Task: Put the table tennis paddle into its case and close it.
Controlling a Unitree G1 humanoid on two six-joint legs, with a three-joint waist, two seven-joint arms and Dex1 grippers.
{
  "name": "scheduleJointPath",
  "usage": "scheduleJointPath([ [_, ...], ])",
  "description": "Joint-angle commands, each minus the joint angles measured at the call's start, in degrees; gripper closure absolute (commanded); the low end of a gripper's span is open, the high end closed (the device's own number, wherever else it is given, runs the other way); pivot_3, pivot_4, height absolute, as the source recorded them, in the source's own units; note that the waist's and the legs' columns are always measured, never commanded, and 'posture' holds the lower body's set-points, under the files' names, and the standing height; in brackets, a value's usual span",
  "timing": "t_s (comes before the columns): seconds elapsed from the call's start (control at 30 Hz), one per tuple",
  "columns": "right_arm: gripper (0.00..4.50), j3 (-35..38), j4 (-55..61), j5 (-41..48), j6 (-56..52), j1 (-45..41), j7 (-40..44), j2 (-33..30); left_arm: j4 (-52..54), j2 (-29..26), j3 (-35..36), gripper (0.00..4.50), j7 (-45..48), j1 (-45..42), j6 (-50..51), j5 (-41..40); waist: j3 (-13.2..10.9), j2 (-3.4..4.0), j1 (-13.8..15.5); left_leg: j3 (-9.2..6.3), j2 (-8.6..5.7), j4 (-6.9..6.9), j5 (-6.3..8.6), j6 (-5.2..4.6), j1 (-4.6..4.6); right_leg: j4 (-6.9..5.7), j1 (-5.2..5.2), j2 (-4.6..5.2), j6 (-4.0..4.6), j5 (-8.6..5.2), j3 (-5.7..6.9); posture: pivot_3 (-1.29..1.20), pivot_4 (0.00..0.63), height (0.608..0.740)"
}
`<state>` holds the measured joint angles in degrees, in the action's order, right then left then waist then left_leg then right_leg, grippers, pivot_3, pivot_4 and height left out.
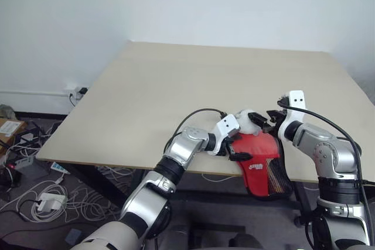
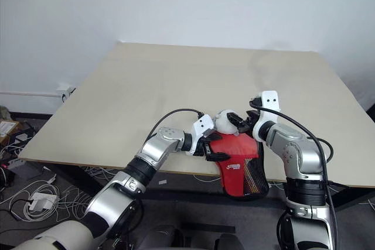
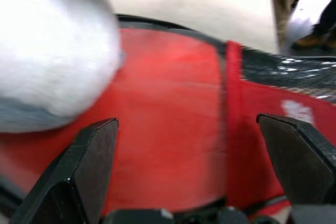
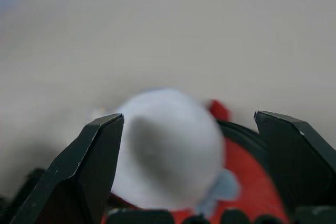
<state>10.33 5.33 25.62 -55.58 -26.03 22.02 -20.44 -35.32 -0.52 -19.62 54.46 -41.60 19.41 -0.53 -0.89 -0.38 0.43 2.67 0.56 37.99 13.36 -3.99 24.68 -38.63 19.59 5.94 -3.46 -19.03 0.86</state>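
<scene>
The red table tennis paddle point(image 1: 256, 155) lies at the table's near edge, its blade partly past the edge, inside the case point(image 1: 280, 181), whose black netted half and piping show along its right side. A white lump point(image 1: 248, 119) rests at the paddle's far end and hides the handle. My left gripper point(image 1: 235, 148) reaches in from the left, open, its fingers point(image 3: 92, 166) spread just over the red blade point(image 3: 168, 114). My right gripper point(image 1: 266, 119) comes from the right, open, with the white lump point(image 4: 168, 148) between its spread fingers point(image 4: 86, 171); I cannot tell whether they touch it.
The tan table point(image 1: 205, 80) stretches far ahead and to both sides. Its near edge runs just under both grippers. Cables and a power strip point(image 1: 44, 200) lie on the floor at the left.
</scene>
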Motion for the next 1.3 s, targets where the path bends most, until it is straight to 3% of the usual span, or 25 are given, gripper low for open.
scheduleJointPath([
  [0.03, 0.17, -0.4, -0.3, 1.8, -1.0, -2.5, 1.0, 0.4, -1.9, -0.2, -1.3, 0.02, -1.4, -0.1, -1.0, 1.8, 0.0, 0.0, 0.0, 0.0, 0.0, 0.0, 0.0, 0.0, 0.0, 0.0, 0.0, -0.01, 0.0, 0.0, 0.01, 0.0, 0.0, 0.715],
  [0.47, 0.17, -7.7, -5.9, -3.3, -0.3, -2.3, 0.5, -1.0, 0.1, 0.5, -2.2, 0.02, -3.1, 0.7, 1.2, 2.0, 0.0, 0.04, 0.0, -0.02, -0.02, 0.01, 0.0, 0.0, -0.01, 0.0, -0.02, -0.01, 0.0, 0.0, 0.03, 0.0, 0.0, 0.715],
  [0.57, 0.72, -9.0, -5.8, -4.7, 1.3, -1.9, 0.7, -1.4, 1.3, 0.3, -2.6, 0.0, -2.9, 1.2, 2.0, 1.7, 0.0, 0.04, 0.0, -0.02, -0.02, 0.01, 0.0, 0.0, -0.01, 0.0, -0.02, -0.01, 0.0, 0.0, 0.03, 0.0, 0.0, 0.715],
  [0.83, 3.42, -5.2, -9.8, -6.5, 7.6, -4.0, -3.2, 0.7, 2.5, 0.1, -3.1, 0.0, -2.8, 1.7, 3.9, 1.5, 0.0, 0.05, -0.1, -0.02, -0.02, 0.01, 0.0, 0.01, -0.01, 0.0, -0.02, -0.02, 0.0, 0.0, 0.03, 0.0, 0.0, 0.715],
  [0.93, 4.07, -3.5, -12.3, -7.2, 10.6, -5.8, -5.1, 1.3, 0.8, 0.4, -3.1, 0.0, -4.3, 1.1, 4.6, 2.4, 0.0, 0.05, 0.0, -0.02, -0.03, 0.0, 0.0, 0.01, -0.02, 0.0, -0.01, -0.01, 0.0, 0.0, 0.03, 0.0, 0.0, 0.715],
  [1.3, 4.26, -4.0, -19.0, -11.0, 14.9, -10.4, -7.3, -1.7, -1.3, 1.1, -2.9, 0.0, -5.0, 0.1, 6.3, 2.6, 0.0, 0.07, 0.0, -0.04, -0.05, 0.06, -0.01, 0.01, -0.02, -0.01, -0.05, 0.0, 0.0, 0.0, 0.05, 0.0, 0.0, 0.715],
])
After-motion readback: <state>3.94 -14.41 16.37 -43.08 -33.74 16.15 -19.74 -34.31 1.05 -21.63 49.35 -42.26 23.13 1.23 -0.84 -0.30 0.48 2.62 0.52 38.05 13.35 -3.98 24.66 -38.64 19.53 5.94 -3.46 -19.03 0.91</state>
